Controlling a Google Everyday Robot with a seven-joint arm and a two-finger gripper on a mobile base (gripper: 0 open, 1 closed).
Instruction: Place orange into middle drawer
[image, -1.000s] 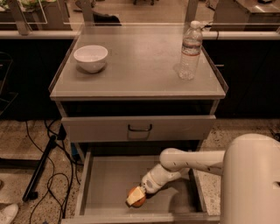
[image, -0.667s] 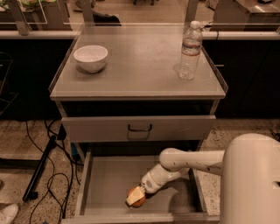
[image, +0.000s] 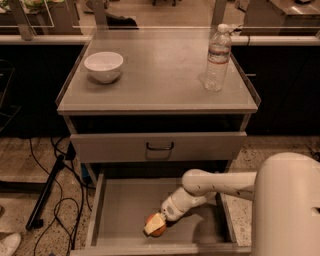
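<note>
The middle drawer (image: 120, 210) is pulled out below the cabinet top, showing a flat grey floor and low side walls. The orange (image: 158, 229) lies low in the drawer near its front wall, about midway across. My gripper (image: 154, 224) reaches down into the drawer from the right, and its pale fingers (image: 153, 223) are opening around the orange, covering its top. The arm (image: 220, 184) stretches in over the drawer's right side.
A white bowl (image: 104, 65) stands at the back left of the cabinet top (image: 160, 85) and a clear water bottle (image: 218, 59) at the right. The upper drawer front (image: 159, 146) with a dark handle is shut. Cables and a stand leg lie on the floor at left.
</note>
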